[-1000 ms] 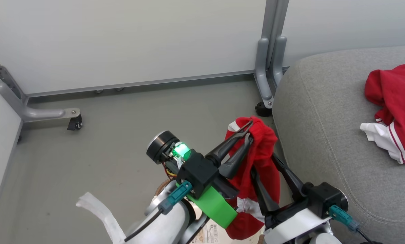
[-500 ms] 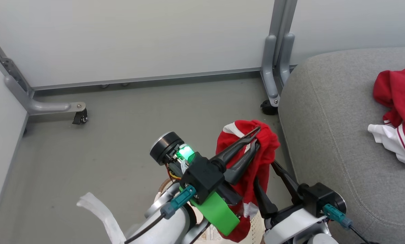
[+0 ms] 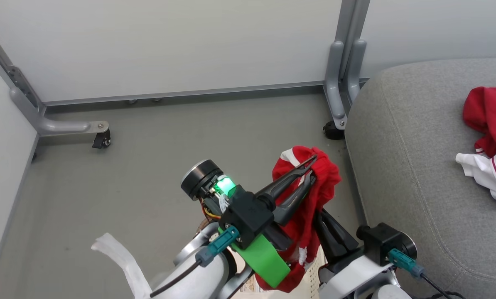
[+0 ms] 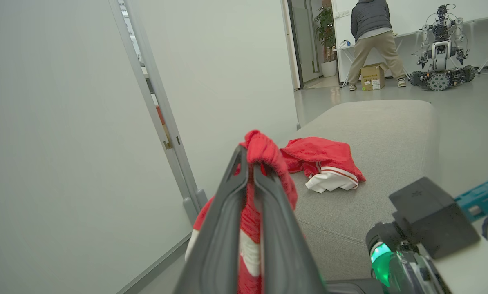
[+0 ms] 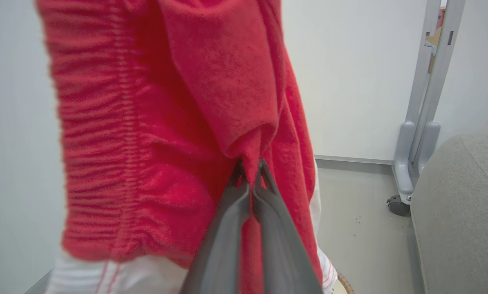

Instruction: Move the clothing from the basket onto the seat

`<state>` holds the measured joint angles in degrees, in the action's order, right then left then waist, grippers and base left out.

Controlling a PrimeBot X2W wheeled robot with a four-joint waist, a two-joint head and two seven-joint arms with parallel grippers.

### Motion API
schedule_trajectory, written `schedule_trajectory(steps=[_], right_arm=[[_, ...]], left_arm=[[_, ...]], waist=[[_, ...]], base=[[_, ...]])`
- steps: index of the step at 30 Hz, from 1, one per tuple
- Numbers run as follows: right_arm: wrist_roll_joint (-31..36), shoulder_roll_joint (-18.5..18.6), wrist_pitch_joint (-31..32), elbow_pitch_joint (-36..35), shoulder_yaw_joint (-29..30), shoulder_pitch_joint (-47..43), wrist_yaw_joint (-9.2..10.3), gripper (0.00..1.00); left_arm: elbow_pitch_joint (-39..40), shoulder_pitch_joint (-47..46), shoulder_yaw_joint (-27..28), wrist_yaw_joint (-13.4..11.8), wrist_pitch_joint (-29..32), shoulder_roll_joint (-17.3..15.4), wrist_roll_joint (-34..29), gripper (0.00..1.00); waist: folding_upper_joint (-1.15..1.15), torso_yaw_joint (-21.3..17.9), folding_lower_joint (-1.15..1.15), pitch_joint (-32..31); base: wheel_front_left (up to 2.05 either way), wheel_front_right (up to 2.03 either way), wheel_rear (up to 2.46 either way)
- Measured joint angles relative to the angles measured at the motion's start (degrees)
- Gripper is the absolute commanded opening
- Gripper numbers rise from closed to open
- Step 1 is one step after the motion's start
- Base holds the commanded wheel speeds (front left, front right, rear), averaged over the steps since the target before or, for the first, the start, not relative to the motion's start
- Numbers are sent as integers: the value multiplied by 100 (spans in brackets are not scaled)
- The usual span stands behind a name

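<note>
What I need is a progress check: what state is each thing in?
Red fabric garment with white panels: lifted, hanging from both grippers.
Light-grey upholstered seat cushion: bearing one garment.
Second red-and-white fabric garment: crumpled on that cushion.
Left gripper: shut on lifted garment.
Right gripper: shut on lifted garment.

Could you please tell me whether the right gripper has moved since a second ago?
Yes. The right gripper, then spread around the hanging garment, has shut on it and drawn slightly left, away from the seat.
</note>
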<state>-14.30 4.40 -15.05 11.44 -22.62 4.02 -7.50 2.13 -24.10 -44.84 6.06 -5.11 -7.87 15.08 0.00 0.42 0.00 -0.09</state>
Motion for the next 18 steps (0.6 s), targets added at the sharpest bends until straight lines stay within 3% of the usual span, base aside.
schedule_trajectory(steps=[11, 12, 13, 15, 18], right_arm=[[-75, -21, 0, -67, 73, -15, 0, 0], [-82, -30, 0, -70, 88, -17, 0, 0], [-85, -34, 0, -75, 96, -17, 0, 0], [-130, -51, 0, -86, 135, -18, 0, 0], [-175, -67, 0, -111, 213, -18, 0, 0]], left_arm=[[-379, -7, 68, -164, -47, -152, -67, 0], [-420, -7, 76, -179, -42, -159, -57, 4], [-436, -7, 81, -183, -42, -166, -57, 45], [-469, -7, 111, -236, -22, -177, -57, 100], [-527, -10, 125, -279, 51, -205, -58, 100]], waist=[[0, -42, 0, 81], [0, -57, 0, 90], [0, -70, 0, 97], [0, -106, 0, 117], [0, -153, 0, 158]], base=[[0, 0, 0], [0, 0, 0], [0, 0, 0], [0, 0, 0], [0, 0, 0]])
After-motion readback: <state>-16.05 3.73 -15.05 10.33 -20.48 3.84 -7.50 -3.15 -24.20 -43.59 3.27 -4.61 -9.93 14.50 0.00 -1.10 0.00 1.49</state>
